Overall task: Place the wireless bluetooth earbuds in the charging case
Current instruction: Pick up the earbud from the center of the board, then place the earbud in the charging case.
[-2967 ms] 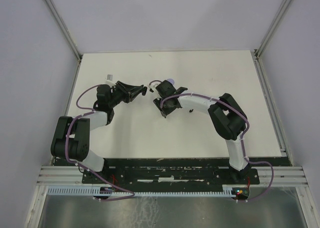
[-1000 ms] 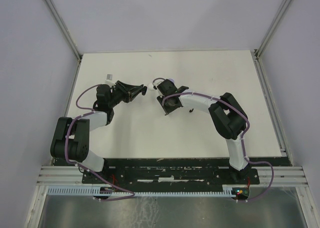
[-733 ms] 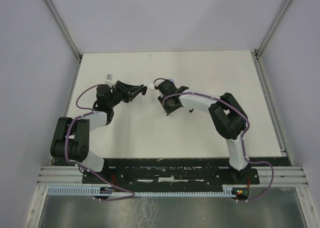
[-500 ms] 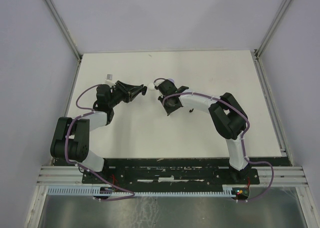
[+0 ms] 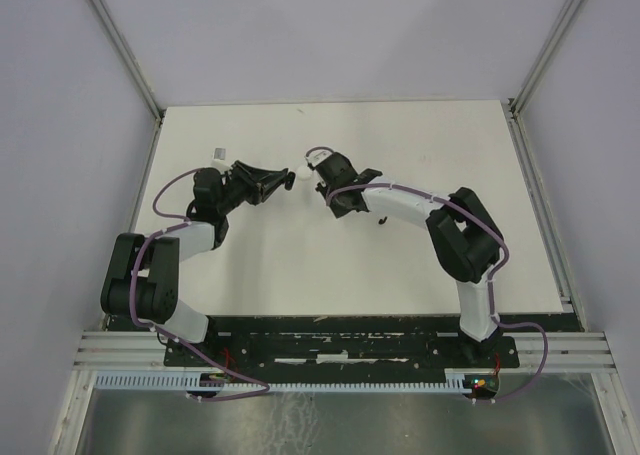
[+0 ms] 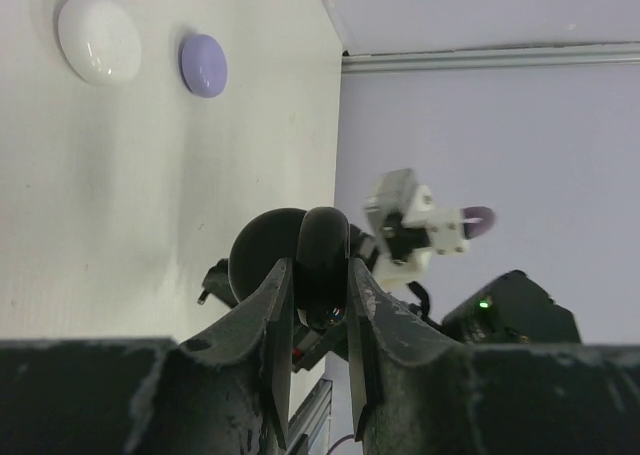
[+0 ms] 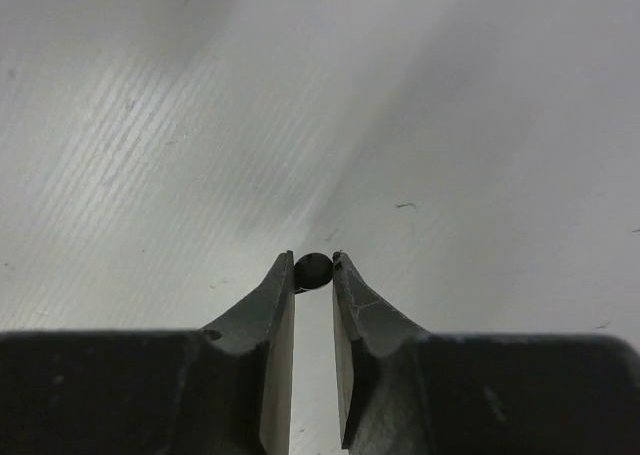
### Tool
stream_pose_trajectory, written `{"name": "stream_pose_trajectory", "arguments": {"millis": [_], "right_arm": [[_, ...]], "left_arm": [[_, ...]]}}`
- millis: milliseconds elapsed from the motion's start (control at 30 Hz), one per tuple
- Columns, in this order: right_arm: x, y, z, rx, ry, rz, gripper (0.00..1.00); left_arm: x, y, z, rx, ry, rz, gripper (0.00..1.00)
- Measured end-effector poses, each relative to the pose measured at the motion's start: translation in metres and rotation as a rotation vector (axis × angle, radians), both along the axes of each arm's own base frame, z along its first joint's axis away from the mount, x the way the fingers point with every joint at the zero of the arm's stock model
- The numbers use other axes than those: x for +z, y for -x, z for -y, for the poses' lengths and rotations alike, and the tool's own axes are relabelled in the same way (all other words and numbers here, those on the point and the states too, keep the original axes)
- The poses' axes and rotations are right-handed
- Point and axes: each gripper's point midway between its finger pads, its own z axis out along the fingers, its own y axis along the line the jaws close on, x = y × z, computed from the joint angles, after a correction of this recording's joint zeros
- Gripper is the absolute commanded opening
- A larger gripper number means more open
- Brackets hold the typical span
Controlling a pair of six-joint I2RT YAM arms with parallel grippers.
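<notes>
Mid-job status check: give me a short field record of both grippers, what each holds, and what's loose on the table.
left gripper: shut on black charging case
right gripper: shut on black earbud, pinched at the fingertips
table: white puck and lilac puck lie side by side, not touching
earbud in case: not yet
</notes>
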Motion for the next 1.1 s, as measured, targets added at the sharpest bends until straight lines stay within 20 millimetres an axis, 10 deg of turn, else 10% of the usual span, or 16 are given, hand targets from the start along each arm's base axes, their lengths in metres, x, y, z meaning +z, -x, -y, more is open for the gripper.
{"name": "stream_pose_trajectory", "arguments": {"millis": [367, 1100], "right_arm": [[0.127, -0.040, 0.002, 0.055, -0.135, 0.480, 0.01], [0.126, -0.016, -0.018, 0.517, -0.163, 0.866, 0.01]], "left_arm": [[0.000, -0.003, 0.048, -0.119, 0.050, -0.052, 0.03], [-0.004, 0.001, 0.080, -0.180, 0.140, -0.139, 0.03]]}}
